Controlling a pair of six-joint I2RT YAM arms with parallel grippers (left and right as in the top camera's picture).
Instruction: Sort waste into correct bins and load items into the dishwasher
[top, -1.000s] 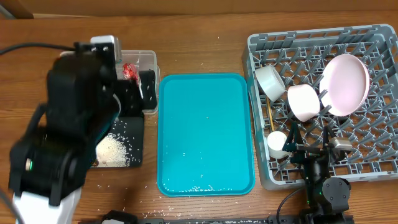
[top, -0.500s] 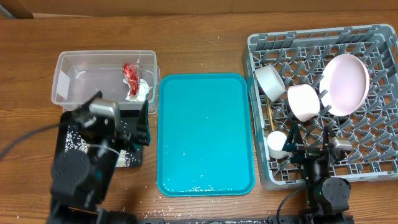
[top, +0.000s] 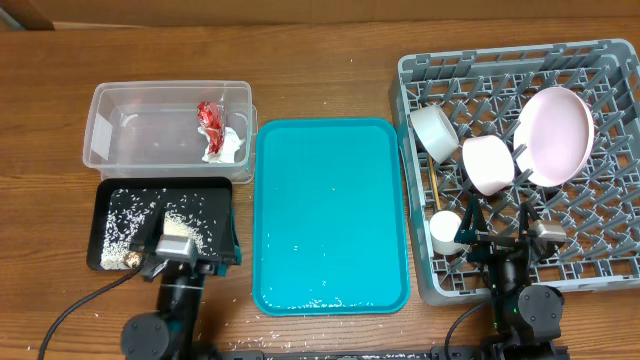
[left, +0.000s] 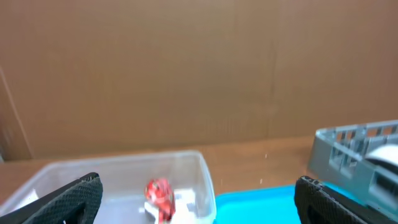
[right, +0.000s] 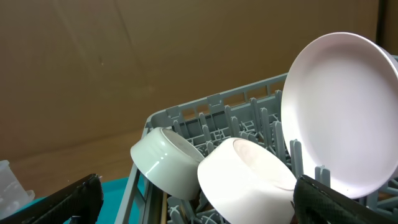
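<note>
The clear tub holds the red wrapper and the white napkin. The black tray in front of it holds rice grains and brown scraps. The grey dish rack holds the white bowl, pink bowl, plate, cup and chopsticks. My left gripper is open and empty at the black tray's front edge. In its wrist view it faces the wrapper. My right gripper is open and empty at the rack's front, facing the bowls.
The teal serving tray lies between the bins and the rack, with a few stray grains on it. Loose grains lie on the wood near the table's front edge. A brown wall stands behind the table.
My left arm has drawn back from over the tub and black tray to the table's front edge, uncovering both bins. The right arm has not moved.
</note>
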